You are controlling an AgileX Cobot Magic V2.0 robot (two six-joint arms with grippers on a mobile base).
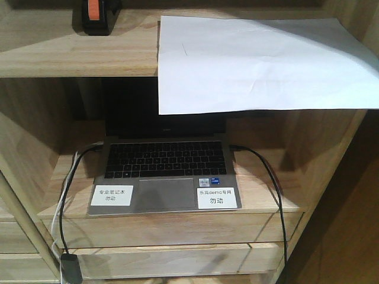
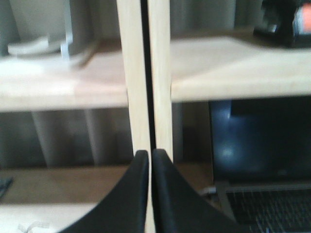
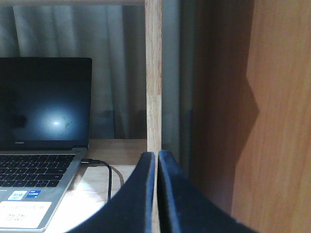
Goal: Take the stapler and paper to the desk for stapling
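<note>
Stapler [image 1: 95, 16] and paper [image 1: 254, 62] on upper shelf [image 1: 77, 56], laptop [image 1: 163, 171] beneath.

Your front camera stands before the shelving unit [image 1: 77, 62] and looks a little downward, so you see the laptop [image 1: 163, 171] from above, and the upper shelf with the stapler [image 1: 95, 15] and the paper [image 1: 260, 65]. Your left wrist camera looks level past the left gripper [image 2: 149, 154], very near to two upright posts [image 2: 131, 73]; it catches the laptop low at the right and the stapler at the top right. Your right wrist camera looks level past the right gripper [image 3: 156, 155], close to one post, with the laptop at its left. All three views share the laptop.
</note>
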